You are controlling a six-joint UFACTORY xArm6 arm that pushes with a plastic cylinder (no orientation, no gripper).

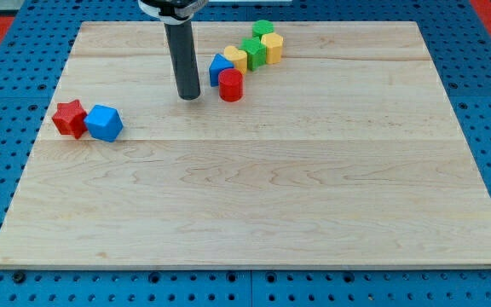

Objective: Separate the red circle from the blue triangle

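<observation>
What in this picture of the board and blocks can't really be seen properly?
- Blue triangle: its near side hides behind the red circle, so whether they touch is unclear.
- The two yellow blocks and two green blocks overlap; some are partly hidden.
- The rod above my tip is cut off by the view's top.

Wooden board (254, 213): my tip (189, 95) just left of red circle (230, 85), which touches blue triangle (220, 66) behind it; yellow block (237, 58), green block (253, 51), second yellow block (272, 46), green circle (262, 30) trail up-right; red star (70, 118) against blue cube (104, 123) far left.
</observation>
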